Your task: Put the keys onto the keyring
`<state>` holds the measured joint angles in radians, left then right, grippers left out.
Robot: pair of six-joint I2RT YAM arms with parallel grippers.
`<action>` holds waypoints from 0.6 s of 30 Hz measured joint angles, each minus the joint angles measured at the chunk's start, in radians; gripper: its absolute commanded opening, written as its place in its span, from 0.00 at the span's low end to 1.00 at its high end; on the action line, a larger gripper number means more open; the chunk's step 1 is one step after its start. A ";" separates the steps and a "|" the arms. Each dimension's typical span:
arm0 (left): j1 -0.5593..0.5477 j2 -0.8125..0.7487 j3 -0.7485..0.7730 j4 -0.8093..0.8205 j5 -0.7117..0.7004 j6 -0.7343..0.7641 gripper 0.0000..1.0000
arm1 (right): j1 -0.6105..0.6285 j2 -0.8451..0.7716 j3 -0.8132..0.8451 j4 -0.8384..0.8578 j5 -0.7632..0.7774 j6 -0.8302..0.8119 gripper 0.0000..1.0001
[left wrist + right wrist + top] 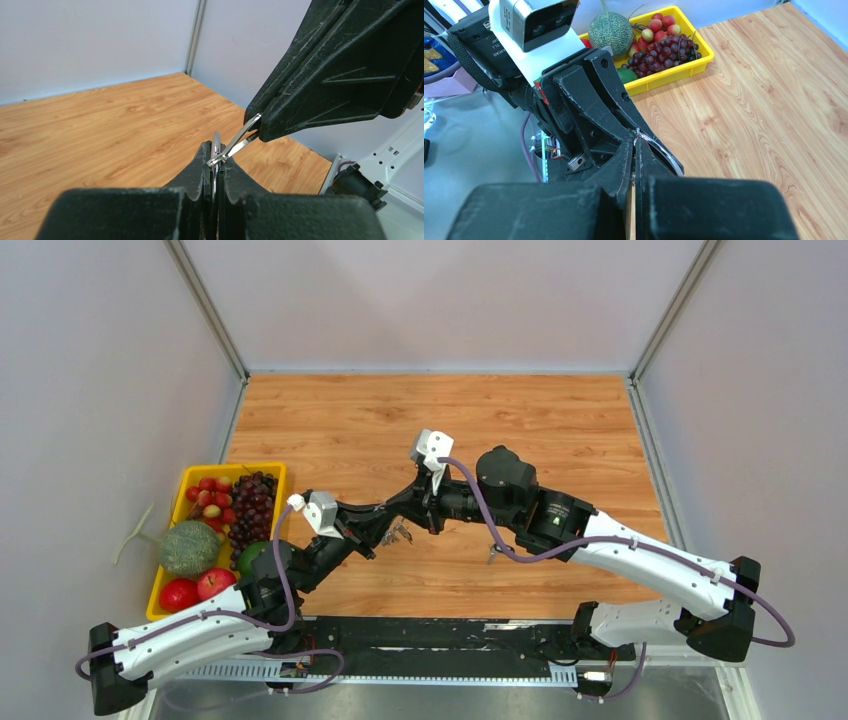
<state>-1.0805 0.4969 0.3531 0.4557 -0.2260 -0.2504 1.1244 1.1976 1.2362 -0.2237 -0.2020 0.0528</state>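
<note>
Watching the feeds, I saw my left claw point(214, 165) clamped tight on the keyring point(216, 142) above the counter point(560, 430), while the right claw point(256, 129) was pinched shut on a thin silver strip point(239, 140) touching that ring.

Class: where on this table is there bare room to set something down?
Free: the far strip of table along its back edge; the right side beyond the right arm. Crowded: the yellow tray at left, and centre front, where the left arm meets the right at the keyring.
</note>
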 measured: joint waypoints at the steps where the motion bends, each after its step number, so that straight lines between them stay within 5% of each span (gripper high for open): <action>1: 0.000 0.000 0.000 0.000 0.000 0.000 0.00 | 0.002 0.000 0.000 0.000 0.003 -0.003 0.00; 3: 0.000 0.001 0.000 0.001 0.000 -0.003 0.02 | 0.008 0.000 0.001 -0.001 0.014 -0.007 0.00; 9: 0.000 0.003 0.001 0.000 0.011 0.004 0.41 | 0.034 0.000 0.015 -0.016 0.055 -0.014 0.00; 18: 0.000 0.042 0.070 -0.044 0.039 0.050 0.53 | 0.069 0.053 0.180 -0.146 0.150 0.026 0.00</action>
<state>-1.0805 0.5388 0.4232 0.4114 -0.1875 -0.2008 1.1934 1.2507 1.4162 -0.3695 -0.0521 0.0788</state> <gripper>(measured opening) 0.519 0.010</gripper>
